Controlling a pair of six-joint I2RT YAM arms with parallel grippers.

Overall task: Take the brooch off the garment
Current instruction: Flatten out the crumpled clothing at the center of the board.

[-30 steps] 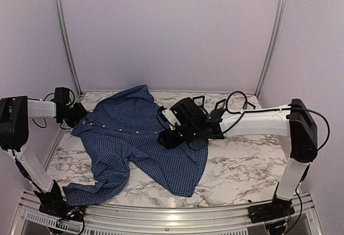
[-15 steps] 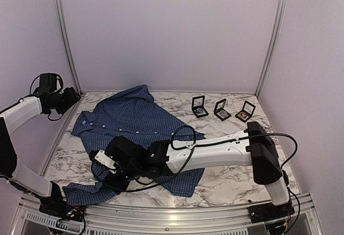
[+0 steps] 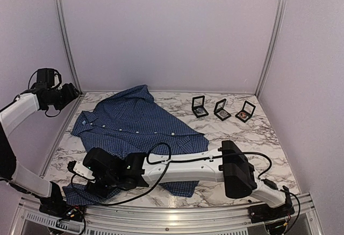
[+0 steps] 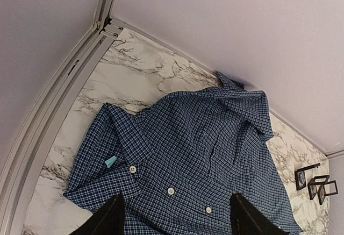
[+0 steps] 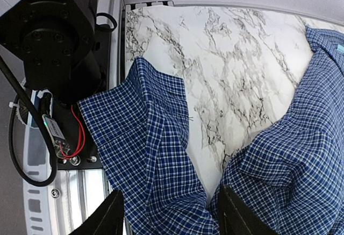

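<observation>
While the left hand (image 3: 69,93) hangs in the air beyond the garment's far-left edge, its fingers (image 4: 107,220) stand wide apart with nothing between them. Its camera looks down on the collar (image 4: 115,138) and the nearest pale buttons (image 4: 170,191). Just to the right of it and nearer, the right hand (image 5: 171,209) hovers over the garment's near-left sleeve. Its fingers (image 5: 106,218) are also spread wide and empty; whether they touch the cloth I cannot tell. The garment (image 3: 137,127) lies spread on the marble surface (image 3: 242,157), button row up and collar toward the left, and the right arm stretches over its near edge. I cannot pick out the brooch on the cloth in any view. Off the garment's far-right side, apart from it, three small black frame boxes (image 3: 221,109) stand in a row. The rightmost box holds something reddish, too small to tell what.
</observation>
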